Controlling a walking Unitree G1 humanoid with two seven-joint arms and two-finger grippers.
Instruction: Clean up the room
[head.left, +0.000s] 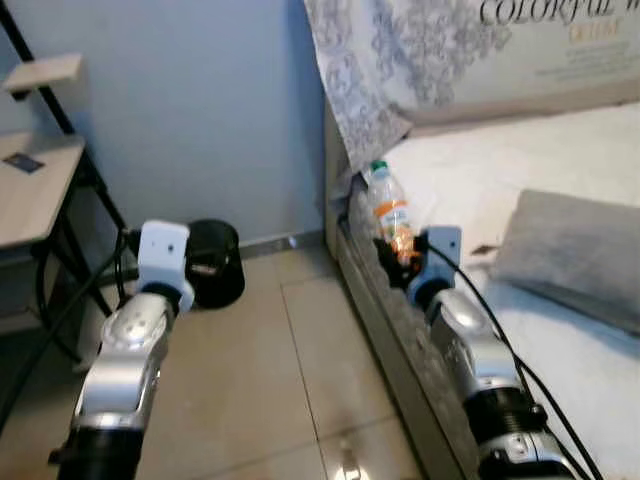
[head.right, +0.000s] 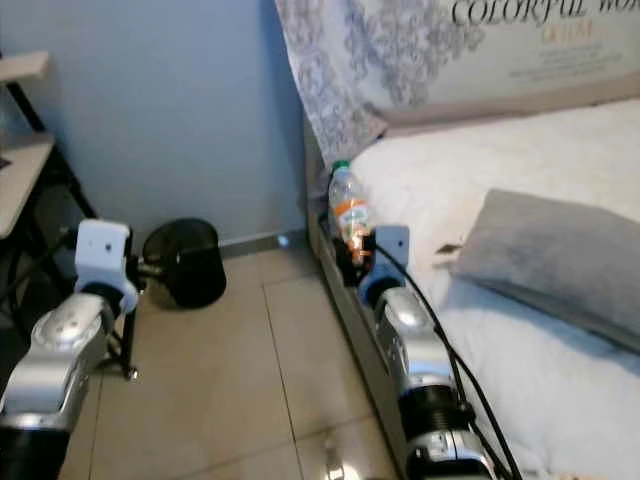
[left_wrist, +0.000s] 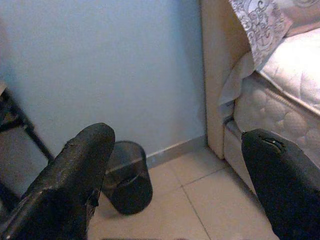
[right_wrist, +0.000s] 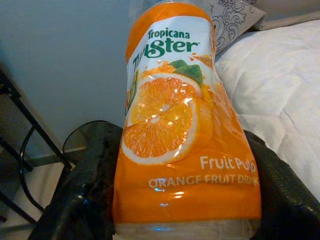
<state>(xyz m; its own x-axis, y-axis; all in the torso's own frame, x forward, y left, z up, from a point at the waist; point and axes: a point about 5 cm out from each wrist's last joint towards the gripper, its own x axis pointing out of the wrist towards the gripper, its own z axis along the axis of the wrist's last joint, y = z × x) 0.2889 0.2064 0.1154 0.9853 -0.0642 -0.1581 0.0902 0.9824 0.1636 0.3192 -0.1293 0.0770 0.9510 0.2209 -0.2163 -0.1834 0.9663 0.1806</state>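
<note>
- We see our right gripper (head.left: 398, 262) raised at the near edge of the bed (head.left: 560, 330), its two black fingers (right_wrist: 82, 200) closed against either side of an orange drink bottle (head.left: 390, 212).
- The bottle stands upright in that grip, green cap on top, just over the side of the mattress near the head end; the right wrist view shows its orange-and-white label reading "Tropicana Twister" pressed between the fingers.
- Our left gripper (left_wrist: 180, 195) is held out over the tiled floor (head.left: 260, 380), fingers spread wide apart with nothing between them.
- Past those open fingers a black wastebasket (head.left: 213, 262) sits on the floor against the blue wall (head.left: 200, 110), near the corner of the bed frame.
- A grey pillow (head.left: 575, 255) lies on the white mattress, to the right of the bottle and apart from it.
- A patterned grey-and-white cloth (head.left: 370, 70) hangs down over the head end of the bed, just behind the bottle.
- On our left a light wooden desk (head.left: 30, 190) on a black metal frame stands beside the wall, with a small dark object (head.left: 22, 163) on it that we cannot identify.
</note>
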